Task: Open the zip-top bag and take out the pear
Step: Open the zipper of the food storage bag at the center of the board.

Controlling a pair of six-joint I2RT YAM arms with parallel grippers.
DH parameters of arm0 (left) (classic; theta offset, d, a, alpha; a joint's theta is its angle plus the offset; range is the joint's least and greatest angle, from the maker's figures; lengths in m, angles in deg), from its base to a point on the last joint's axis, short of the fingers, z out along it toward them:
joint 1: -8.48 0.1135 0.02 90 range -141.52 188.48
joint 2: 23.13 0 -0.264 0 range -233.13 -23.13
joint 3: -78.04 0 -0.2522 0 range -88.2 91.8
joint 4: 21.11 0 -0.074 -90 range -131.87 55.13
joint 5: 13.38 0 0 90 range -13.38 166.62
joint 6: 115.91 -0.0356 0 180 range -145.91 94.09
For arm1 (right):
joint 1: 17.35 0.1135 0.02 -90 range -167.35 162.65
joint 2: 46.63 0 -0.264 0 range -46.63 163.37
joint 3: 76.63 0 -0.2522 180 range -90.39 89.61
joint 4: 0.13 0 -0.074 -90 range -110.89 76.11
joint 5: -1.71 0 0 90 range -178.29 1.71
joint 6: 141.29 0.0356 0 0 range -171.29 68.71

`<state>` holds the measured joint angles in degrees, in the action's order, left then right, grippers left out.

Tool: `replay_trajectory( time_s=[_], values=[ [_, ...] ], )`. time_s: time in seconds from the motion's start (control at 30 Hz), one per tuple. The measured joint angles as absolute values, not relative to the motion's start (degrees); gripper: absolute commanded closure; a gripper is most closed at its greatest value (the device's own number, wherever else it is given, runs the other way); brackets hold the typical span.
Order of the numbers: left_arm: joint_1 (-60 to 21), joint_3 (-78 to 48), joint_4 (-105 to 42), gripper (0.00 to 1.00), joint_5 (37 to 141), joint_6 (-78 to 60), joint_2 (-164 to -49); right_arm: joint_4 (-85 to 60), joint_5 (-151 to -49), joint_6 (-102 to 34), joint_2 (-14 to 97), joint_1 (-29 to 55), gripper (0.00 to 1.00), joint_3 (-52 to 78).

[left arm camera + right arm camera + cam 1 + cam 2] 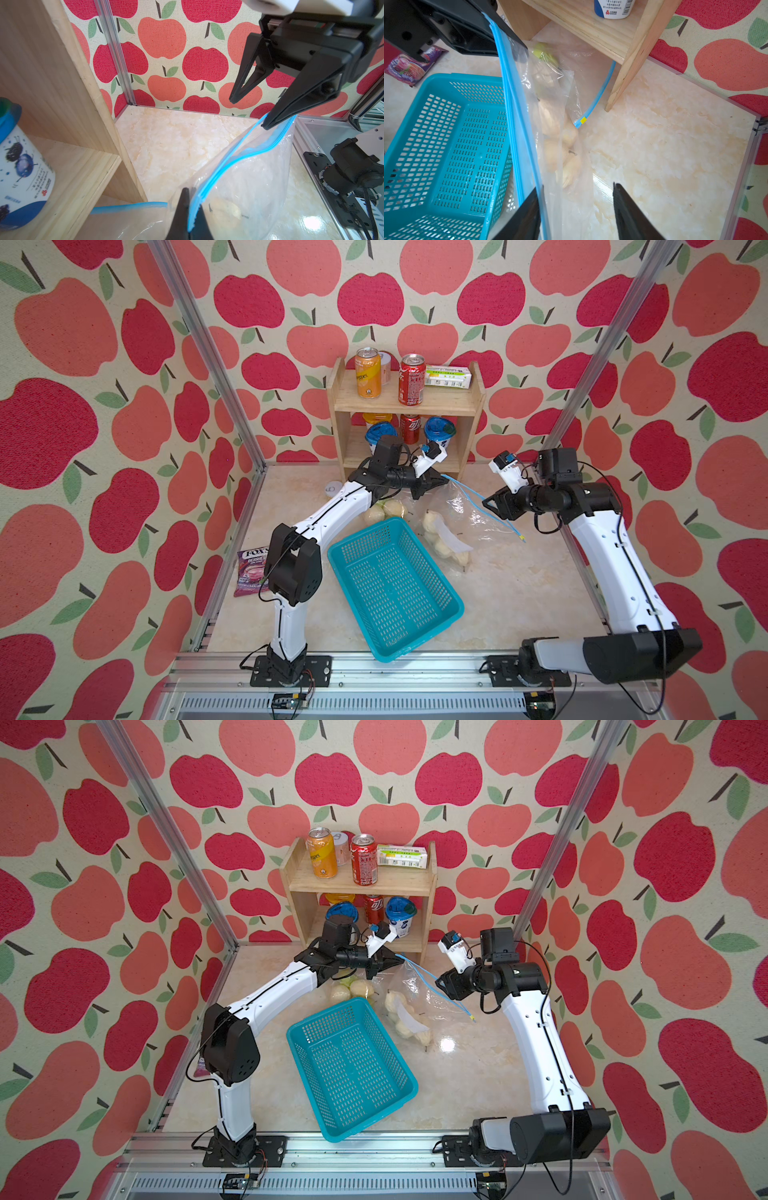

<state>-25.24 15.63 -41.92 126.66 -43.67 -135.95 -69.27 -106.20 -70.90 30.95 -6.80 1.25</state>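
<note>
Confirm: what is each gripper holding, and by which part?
Left gripper pinches the zip-top bag by its blue zipper strip. Right gripper holds nothing, jaws apart.

Purple packet (251, 572) reads "FOX'S BERRIES" — orange can (368, 373) perhaps "Schweppes".

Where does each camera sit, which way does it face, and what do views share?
Top views: high in front, looking down on left arm, right arm, basket, shelf.
Left wrist: arm-mounted, looking rightward; left end effector shut on zip-top bag, right end effector opposite.
Right wrist: arm-mounted, looking down at bag, basket; own fingers apart.
All show the bag.
</note>
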Motion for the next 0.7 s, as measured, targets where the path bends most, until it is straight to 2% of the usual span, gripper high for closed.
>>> replay_trajectory(
  time_s=[0.1,0.17,0.2,0.27,0.47,0.7],
  values=[
    [-25.2,15.7,-41.9,1.0,126.7,-43.6,-135.9,-69.1,-105.7,-70.8,31.7,-6.8,0.83,1.5],
    [-25.3,15.7,-41.9,0.9,126.7,-43.6,-136.0,-68.9,-105.1,-70.3,31.7,-6.8,0.99,1.8],
    [-25.3,16.1,-42.0,0.81,126.7,-43.4,-136.1,-68.9,-104.5,-69.2,31.7,-6.8,1.0,1.8],
    [-25.7,17.9,-42.1,0.54,126.7,-42.9,-136.9,-68.8,-102.8,-67.6,31.7,-7.4,1.0,1.8],
    [-29.0,30.5,-44.5,0.25,125.0,-37.9,-142.7,-69.0,-93.8,-61.8,31.4,-14.4,1.0,0.5],
    [-34.1,46.6,-52.1,0.24,122.5,-27.4,-148.2,-69.3,-84.1,-56.1,29.4,-16.9,1.0,-3.9]
  ],
)
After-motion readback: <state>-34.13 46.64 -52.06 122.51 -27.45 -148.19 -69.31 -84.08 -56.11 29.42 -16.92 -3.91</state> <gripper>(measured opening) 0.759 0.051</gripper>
